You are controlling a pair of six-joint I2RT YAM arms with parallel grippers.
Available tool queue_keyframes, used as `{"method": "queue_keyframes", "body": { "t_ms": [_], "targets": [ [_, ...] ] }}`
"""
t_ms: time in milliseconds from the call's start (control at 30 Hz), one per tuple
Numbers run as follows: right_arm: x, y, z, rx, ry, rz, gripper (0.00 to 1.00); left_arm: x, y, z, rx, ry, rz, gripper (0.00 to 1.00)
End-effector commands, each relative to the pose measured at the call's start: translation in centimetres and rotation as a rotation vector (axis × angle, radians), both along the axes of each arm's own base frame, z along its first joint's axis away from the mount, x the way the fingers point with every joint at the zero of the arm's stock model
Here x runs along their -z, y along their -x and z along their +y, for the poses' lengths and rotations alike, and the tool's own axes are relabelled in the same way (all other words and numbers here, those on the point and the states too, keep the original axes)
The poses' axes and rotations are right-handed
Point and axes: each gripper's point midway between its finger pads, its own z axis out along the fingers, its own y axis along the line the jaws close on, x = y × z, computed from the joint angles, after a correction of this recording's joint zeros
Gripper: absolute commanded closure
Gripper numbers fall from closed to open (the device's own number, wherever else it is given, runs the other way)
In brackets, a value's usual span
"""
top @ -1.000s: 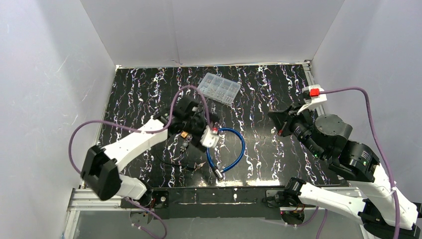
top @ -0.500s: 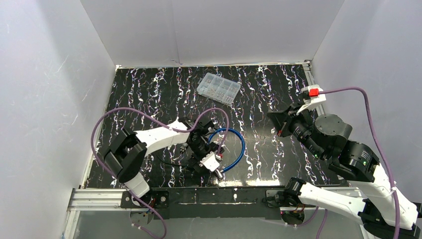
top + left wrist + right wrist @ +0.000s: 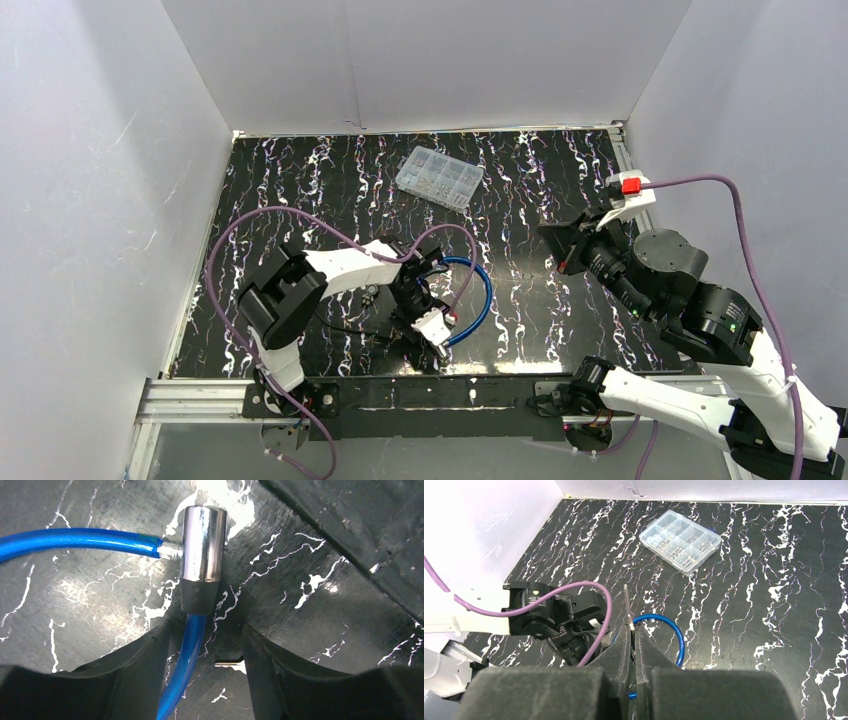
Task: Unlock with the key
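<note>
A blue cable lock [image 3: 482, 290] lies looped on the black marbled table. Its chrome barrel [image 3: 202, 545] lies just ahead of my left gripper [image 3: 206, 630]. The left gripper is open and low over the table, with its fingers [image 3: 135, 680] straddling the blue cable [image 3: 182, 670]. A small silver key tip [image 3: 231, 665] lies on the table beside the right-hand finger. My right gripper [image 3: 633, 630] is raised at the right of the table [image 3: 562, 247]. It is shut on a thin metal key [image 3: 626, 605] whose blade sticks out past the fingertips.
A clear plastic compartment box [image 3: 440, 177] sits at the back middle; it also shows in the right wrist view [image 3: 680, 541]. A thin black cord [image 3: 355, 328] lies left of the lock. The left arm's purple cable [image 3: 300, 222] arches over the table. White walls enclose three sides.
My left arm has swung toward the near edge and lowered its open gripper over the cable beside the lock barrel. The right arm and its key have not moved.
</note>
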Motion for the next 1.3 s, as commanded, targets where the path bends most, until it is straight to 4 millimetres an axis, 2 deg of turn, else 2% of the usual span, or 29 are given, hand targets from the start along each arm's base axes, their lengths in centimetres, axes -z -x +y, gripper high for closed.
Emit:
{"method": "queue_keyframes", "body": {
  "t_ms": [0,67,167,233,300,400,500,633,733,900,1067,1167,1267],
  "targets": [
    [-1.9,0.0,-0.9,0.029,-0.051,-0.034,0.99,0.3,-0.5,0.0,0.035,-0.016,-0.029,0.52],
    [-1.9,0.0,-0.8,0.026,-0.051,-0.034,0.99,1.1,-1.0,0.0,0.044,-0.010,-0.063,0.65],
    [-2.1,0.1,-0.9,0.026,-0.056,-0.037,0.99,2.1,-1.5,-0.1,0.047,0.005,-0.097,0.75],
    [-2.2,0.1,-1.0,0.029,-0.055,-0.040,0.99,2.5,-1.6,-0.1,0.065,0.021,-0.118,1.00],
    [-2.3,0.0,-1.1,0.031,-0.051,-0.042,0.99,2.6,-2.3,-0.7,0.062,0.069,-0.168,1.00],
    [-2.3,-0.1,-1.0,0.030,-0.041,-0.045,0.99,0.9,-3.2,-1.7,0.044,0.137,-0.227,1.00],
    [-2.2,-0.3,-0.5,0.020,-0.017,-0.052,0.99,-3.7,-3.7,-2.2,0.031,0.222,-0.296,1.00],
    [-1.1,-0.9,1.1,-0.022,0.040,-0.052,0.99,-11.7,-3.4,-2.3,0.031,0.375,-0.405,1.00],
    [0.2,-1.6,3.3,-0.068,0.079,-0.032,0.99,-18.0,-2.2,-1.9,0.021,0.508,-0.471,1.00],
    [0.4,-2.6,6.7,-0.143,0.106,-0.050,0.99,-26.3,0.9,0.0,0.035,0.709,-0.578,1.00],
    [-1.1,-3.3,9.8,-0.221,0.108,-0.077,0.99,-32.4,2.6,1.4,0.002,0.834,-0.657,1.00],
    [-1.6,-3.3,11.0,-0.258,0.107,-0.067,0.99,-34.2,3.4,2.3,-0.048,0.842,-0.629,1.00],
    [-1.6,-3.0,11.1,-0.268,0.104,-0.049,0.99,-35.3,4.3,3.1,-0.069,0.861,-0.617,1.00]
  ]
}}
